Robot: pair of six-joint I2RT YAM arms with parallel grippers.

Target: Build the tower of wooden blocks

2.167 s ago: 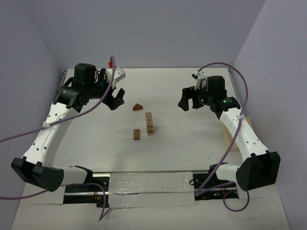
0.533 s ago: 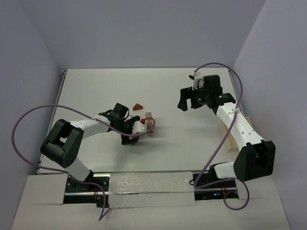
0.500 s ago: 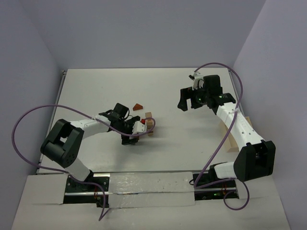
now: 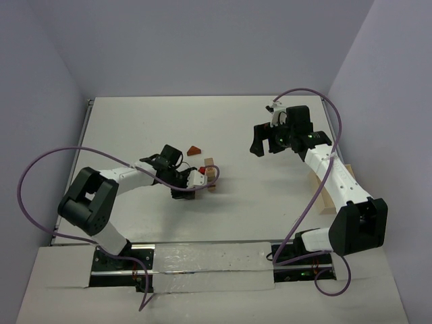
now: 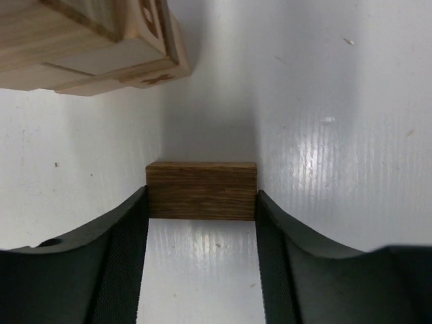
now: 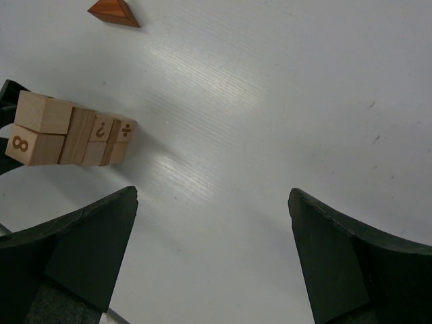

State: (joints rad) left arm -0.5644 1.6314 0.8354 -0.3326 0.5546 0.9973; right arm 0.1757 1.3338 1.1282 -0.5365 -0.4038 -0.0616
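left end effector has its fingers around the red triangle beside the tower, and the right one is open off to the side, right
Not the triangle: the left wrist view shows the left end effector closed on a brown block beside the tower. The right end effector is open, off to the side.

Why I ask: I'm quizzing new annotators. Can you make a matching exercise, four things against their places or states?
1 dark block
2 tan stack
3 wedge
4 right gripper

A open, empty
B between the left gripper's fingers
C lying alone, touching nothing
D upright beside the dark block

Pairs: 1-B, 2-D, 3-C, 4-A
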